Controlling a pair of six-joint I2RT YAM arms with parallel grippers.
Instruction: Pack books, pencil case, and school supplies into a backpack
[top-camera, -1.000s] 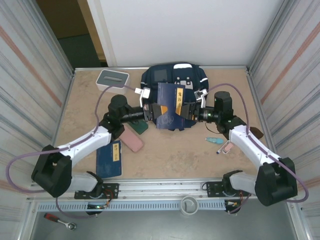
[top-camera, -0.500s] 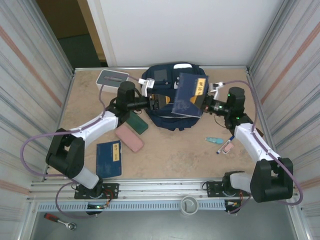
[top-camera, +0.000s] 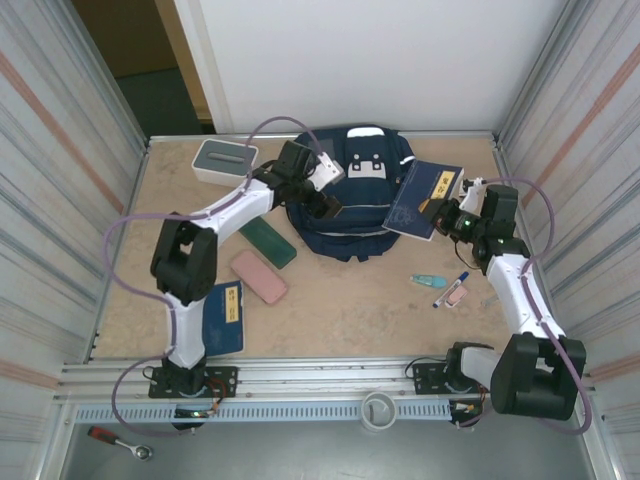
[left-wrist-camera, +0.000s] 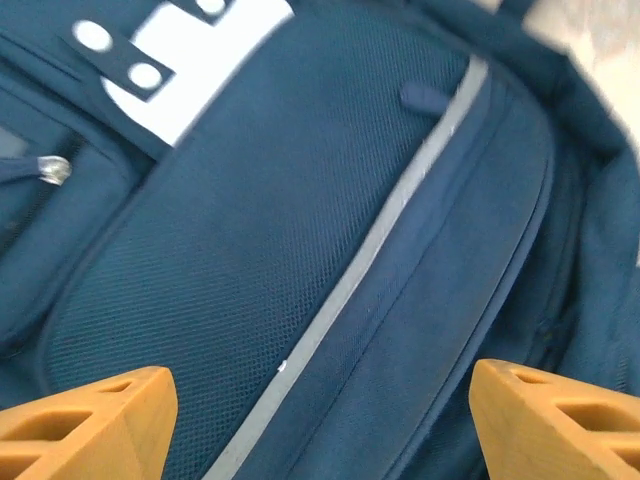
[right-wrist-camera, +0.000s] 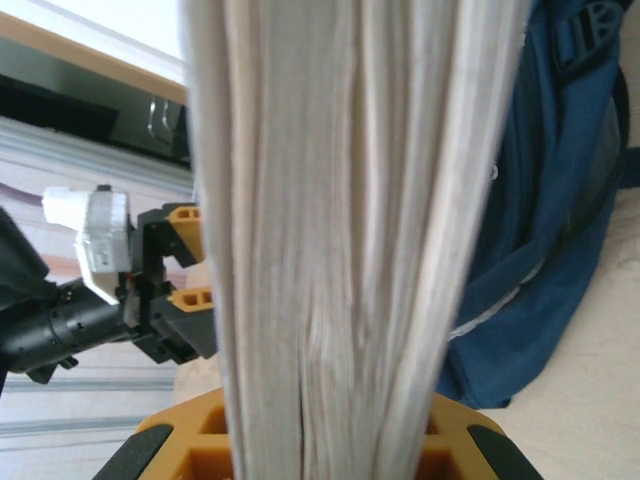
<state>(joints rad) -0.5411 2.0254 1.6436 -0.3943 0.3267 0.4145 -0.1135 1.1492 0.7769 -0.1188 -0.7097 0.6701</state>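
The navy backpack (top-camera: 352, 200) lies at the back centre of the table. My left gripper (top-camera: 322, 203) hovers open over its front panel; in the left wrist view the orange fingertips (left-wrist-camera: 85, 420) stand wide apart above the backpack's mesh and grey stripe (left-wrist-camera: 330, 300), with nothing between them. My right gripper (top-camera: 443, 215) is shut on a navy book (top-camera: 425, 195), held just right of the backpack. In the right wrist view the book's page edges (right-wrist-camera: 340, 200) rise from the jaws. The second book (top-camera: 220, 318) lies flat at the front left. A pink pencil case (top-camera: 260, 276) lies left of centre.
A dark green case (top-camera: 268, 243) lies beside the pink one. A teal marker (top-camera: 427, 281) and a blue-and-white pen (top-camera: 455, 294) lie under the right arm. A white box with a grey top (top-camera: 225, 160) stands at the back left. Ribbed walls close both sides.
My left gripper opened, let go of the book and moved back over the backpack. My right gripper shut on the book and carried it off to the right.
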